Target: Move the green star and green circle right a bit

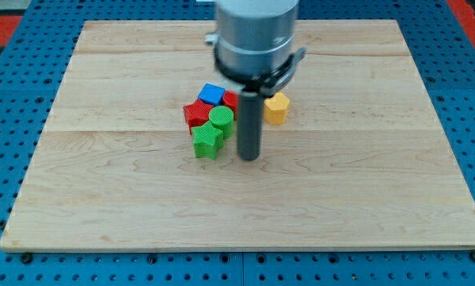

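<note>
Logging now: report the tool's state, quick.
No gripper fitted: my tip holds nothing, resting on the board just right of the green star and green circle.

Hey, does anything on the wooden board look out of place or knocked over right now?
Nothing stands out. The green star block, green circle block, red blocks, blue block and yellow block sit flat in one cluster. My tip rests just to the view's right of the star.

The rod (249,127) hides part of a red block (230,99); the arm's top is cropped.
</note>
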Tool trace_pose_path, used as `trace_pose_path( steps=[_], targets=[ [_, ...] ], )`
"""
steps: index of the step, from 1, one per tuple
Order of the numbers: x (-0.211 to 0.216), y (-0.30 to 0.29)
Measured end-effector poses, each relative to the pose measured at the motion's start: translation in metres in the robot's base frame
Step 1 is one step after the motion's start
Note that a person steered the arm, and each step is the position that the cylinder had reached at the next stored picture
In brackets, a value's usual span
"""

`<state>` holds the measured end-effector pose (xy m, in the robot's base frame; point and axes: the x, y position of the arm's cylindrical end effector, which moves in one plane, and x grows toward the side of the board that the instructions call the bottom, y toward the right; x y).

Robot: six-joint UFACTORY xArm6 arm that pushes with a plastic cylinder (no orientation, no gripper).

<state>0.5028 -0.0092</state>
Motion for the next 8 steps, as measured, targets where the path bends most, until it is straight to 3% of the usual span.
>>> trace_pose_path(
  steps=[2, 4, 5, 8],
  targets=[
    [0.033, -0.145],
    [-0.012, -0.184],
    [-0.030, -0.151],
    [-0.031, -0.013]
  ],
)
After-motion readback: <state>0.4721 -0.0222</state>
